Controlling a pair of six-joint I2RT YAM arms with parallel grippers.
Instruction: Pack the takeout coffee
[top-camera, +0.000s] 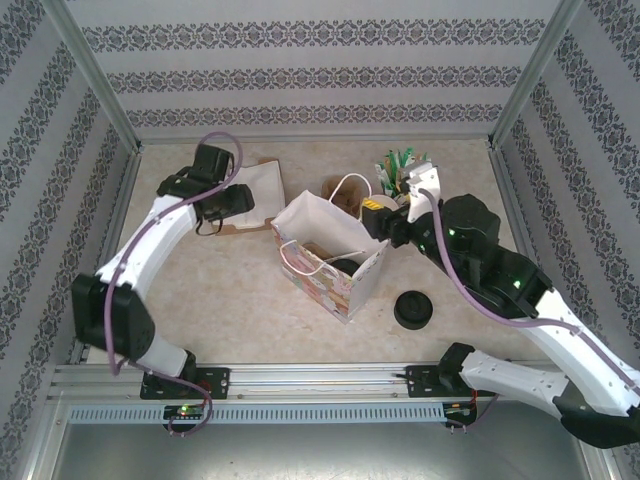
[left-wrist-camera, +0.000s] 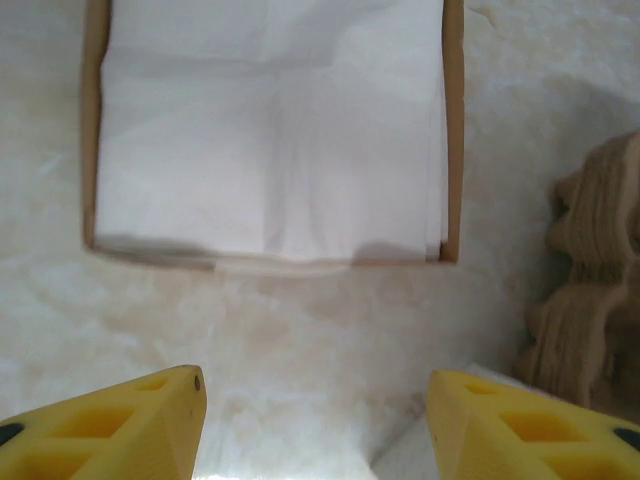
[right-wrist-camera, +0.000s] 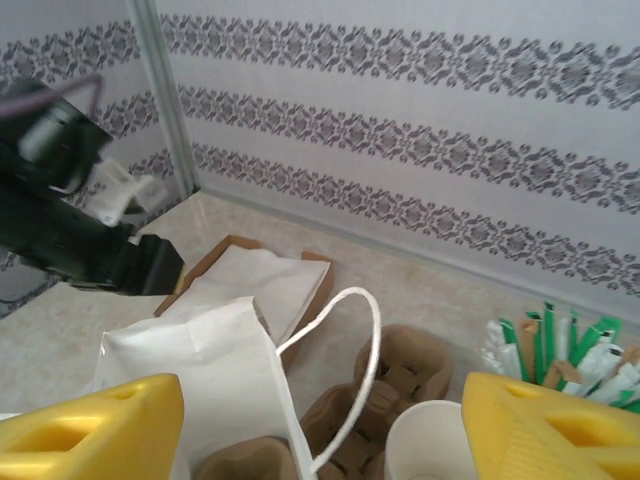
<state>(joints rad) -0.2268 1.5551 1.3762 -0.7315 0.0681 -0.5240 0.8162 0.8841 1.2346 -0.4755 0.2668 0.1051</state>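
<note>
A white paper bag stands open at mid-table. Inside it a round black lid shows, which looks like the takeout coffee, next to a brown carrier. My right gripper hovers at the bag's far right rim. Its yellow fingers stand open with nothing between them, above the bag's wall and white cord handle. My left gripper is off to the left of the bag, open and empty, well above bare table just short of the napkin tray.
A squat black stack of lids sits near the front right. Behind the bag are brown cup carriers, a lidless white cup and green-and-white stirrers and packets. Patterned walls close in the table on three sides.
</note>
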